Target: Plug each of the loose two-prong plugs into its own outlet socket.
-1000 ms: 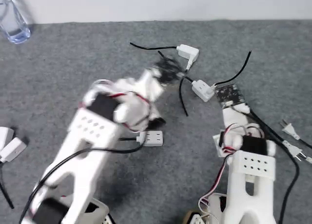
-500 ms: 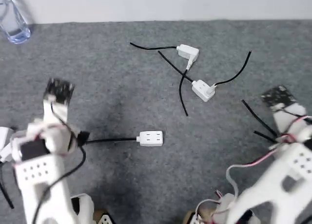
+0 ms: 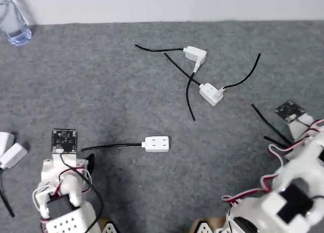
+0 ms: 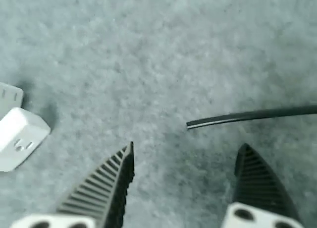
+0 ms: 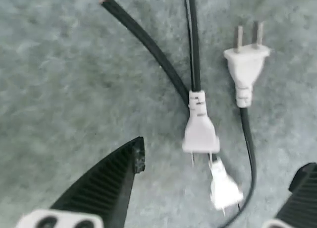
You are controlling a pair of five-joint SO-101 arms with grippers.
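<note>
Three white two-prong plugs lie on the grey carpet under my right gripper (image 5: 225, 156), which is open above them. One plug (image 5: 246, 59) points its prongs away, another plug (image 5: 199, 131) lies beside a black cord, and a third plug (image 5: 224, 188) sits between the fingers. A white outlet socket (image 3: 157, 143) on a black cord lies mid-table. My left gripper (image 4: 186, 148) hangs open over bare carpet near a cut cord end (image 4: 190, 123). Two white socket blocks (image 4: 17, 134) lie off to its side.
Two more white outlets (image 3: 195, 54) (image 3: 210, 93) with black cords lie at the back. A clear glass (image 3: 14, 25) stands in the far left corner. White blocks (image 3: 10, 152) sit at the left edge. The left arm (image 3: 63, 192) and right arm (image 3: 298, 182) are near the front edge.
The left arm pulled back from the table's middle to the front left. The right arm swung out to the right edge and came down over the plugs.
</note>
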